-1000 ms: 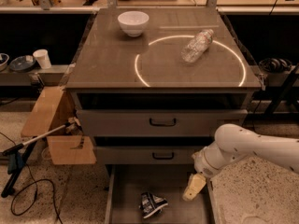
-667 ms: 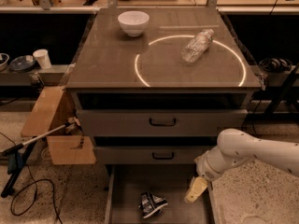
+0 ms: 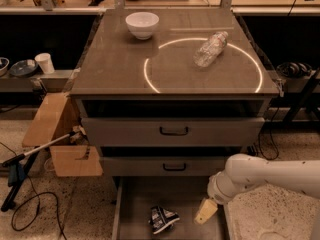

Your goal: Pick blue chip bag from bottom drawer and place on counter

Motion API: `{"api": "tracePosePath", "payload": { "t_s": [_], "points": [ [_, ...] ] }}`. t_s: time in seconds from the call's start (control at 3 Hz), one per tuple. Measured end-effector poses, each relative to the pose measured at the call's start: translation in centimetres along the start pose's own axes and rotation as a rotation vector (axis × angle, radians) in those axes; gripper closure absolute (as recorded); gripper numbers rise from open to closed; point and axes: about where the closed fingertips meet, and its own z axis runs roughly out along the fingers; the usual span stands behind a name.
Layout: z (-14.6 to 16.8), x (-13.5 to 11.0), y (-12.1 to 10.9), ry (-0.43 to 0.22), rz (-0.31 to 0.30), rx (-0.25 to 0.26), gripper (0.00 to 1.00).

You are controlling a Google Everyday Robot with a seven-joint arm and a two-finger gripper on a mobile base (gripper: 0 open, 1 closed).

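Observation:
The blue chip bag (image 3: 162, 219) lies crumpled on the flat grey floor of the open bottom drawer (image 3: 137, 196), near its middle. My gripper (image 3: 206, 211) hangs at the end of the white arm over the right side of that drawer, to the right of the bag and apart from it. The counter (image 3: 120, 69) above carries a glowing white circle (image 3: 150, 81).
On the counter stand a white bowl (image 3: 142, 24) at the back left and a clear plastic bottle (image 3: 210, 49) lying inside the circle. Two shut drawers with black handles (image 3: 174, 131) sit above the open one. A cardboard box (image 3: 55, 134) and cables lie on the floor at left.
The arm and gripper have shifted slightly left and down over the right side of the drawer. The bag has not moved.

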Motion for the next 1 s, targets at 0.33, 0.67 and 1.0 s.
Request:
{"api": "tracePosePath", "payload": {
  "t_s": [0.33, 0.67, 1.0],
  "points": [
    [1.52, -0.03, 0.37, -0.001, 0.027, 0.060, 0.00],
    [1.53, -0.03, 0.37, -0.001, 0.027, 0.060, 0.00],
    [1.76, -0.11, 0.60, -0.022, 0.025, 0.035, 0.00]
  ]
}}
